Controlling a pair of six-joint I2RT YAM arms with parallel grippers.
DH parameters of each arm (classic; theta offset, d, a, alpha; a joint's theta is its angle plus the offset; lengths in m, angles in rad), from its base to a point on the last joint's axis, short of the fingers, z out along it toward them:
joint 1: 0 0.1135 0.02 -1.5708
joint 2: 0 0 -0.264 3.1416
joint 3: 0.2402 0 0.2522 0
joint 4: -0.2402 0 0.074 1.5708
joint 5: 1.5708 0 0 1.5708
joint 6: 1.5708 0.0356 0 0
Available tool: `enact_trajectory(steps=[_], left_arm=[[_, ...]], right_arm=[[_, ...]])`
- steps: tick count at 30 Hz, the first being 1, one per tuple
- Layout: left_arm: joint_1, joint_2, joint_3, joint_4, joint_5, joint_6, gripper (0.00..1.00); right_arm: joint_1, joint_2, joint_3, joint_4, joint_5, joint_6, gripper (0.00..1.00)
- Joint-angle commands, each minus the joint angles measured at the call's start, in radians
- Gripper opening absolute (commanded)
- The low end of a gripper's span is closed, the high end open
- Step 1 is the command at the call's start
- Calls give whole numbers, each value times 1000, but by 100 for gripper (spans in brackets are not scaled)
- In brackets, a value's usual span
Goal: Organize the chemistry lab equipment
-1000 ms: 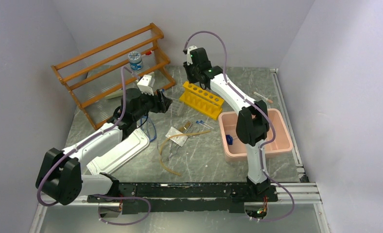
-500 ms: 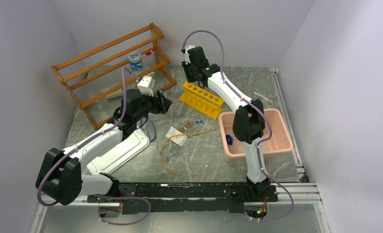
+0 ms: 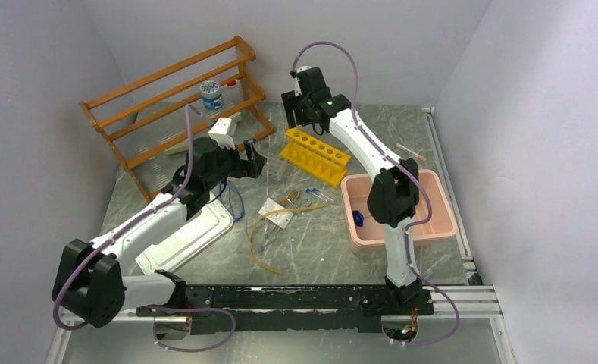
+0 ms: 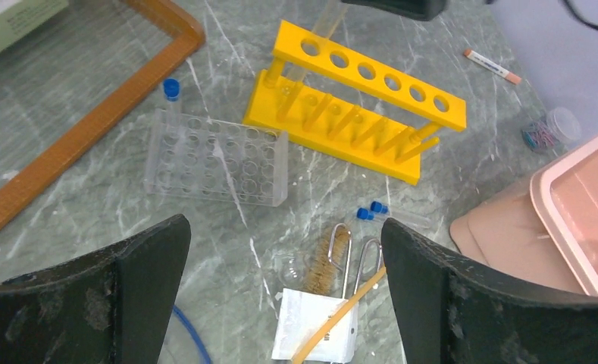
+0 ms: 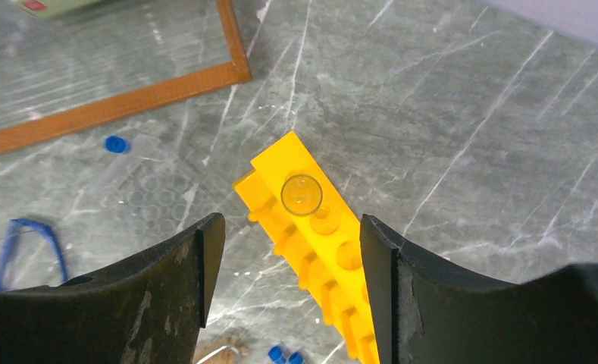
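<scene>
My right gripper point(image 5: 292, 227) hangs open above the left end of the yellow tube rack point(image 5: 333, 250), where a clear tube point(image 5: 302, 194) stands in the end hole. From above, it point(image 3: 298, 115) sits over that rack point(image 3: 316, 155). My left gripper point(image 4: 284, 227) is open and empty above the table; below it lie a white packet point(image 4: 318, 326), a tan hose point(image 4: 341, 318), a wire-handled brush point(image 4: 337, 254), two blue-capped tubes point(image 4: 371, 211) and a blue cord point(image 4: 189, 337). A clear block rack point(image 4: 216, 159) holds one blue-capped tube point(image 4: 172, 89).
The wooden shelf rack point(image 3: 174, 106) stands at the back left with a blue-lidded jar point(image 3: 211, 95) on it. A pink bin point(image 3: 349, 205) is on the right with a small blue item point(image 3: 358, 220) inside. A white tray point(image 3: 186, 235) lies under my left arm.
Both grippers have opened wider. The right gripper has shifted slightly up and right over the rack's end; the left wrist has turned a little.
</scene>
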Motion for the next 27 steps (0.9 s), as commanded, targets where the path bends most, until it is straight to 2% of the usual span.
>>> enact_trajectory(steps=[1,6,10,12,14,16,19,22,27], left_arm=[[34,-45,72,-92,-40,8,100],[73,-43,103,-210,107,27,100],[69,-47,68,-242,255,70,100],[59,-47,36,-258,286,73,86],[36,-40,11,-278,283,67,81],[5,-17,-6,-299,260,54,68],[-43,44,-14,-325,236,36,55],[-85,136,4,-371,197,28,51],[-101,256,29,-424,174,32,51]], right_arm=[[-3,-125,18,-33,-49,35,70],[-4,-243,-116,-53,-135,94,69],[-3,-372,-327,-6,-206,167,66],[-2,-435,-439,30,-232,215,65],[-1,-492,-537,65,-260,270,62],[-1,-549,-624,106,-276,319,60],[0,-604,-718,150,-291,378,56],[0,-638,-770,162,-291,405,54],[-1,-677,-807,162,-281,416,53]])
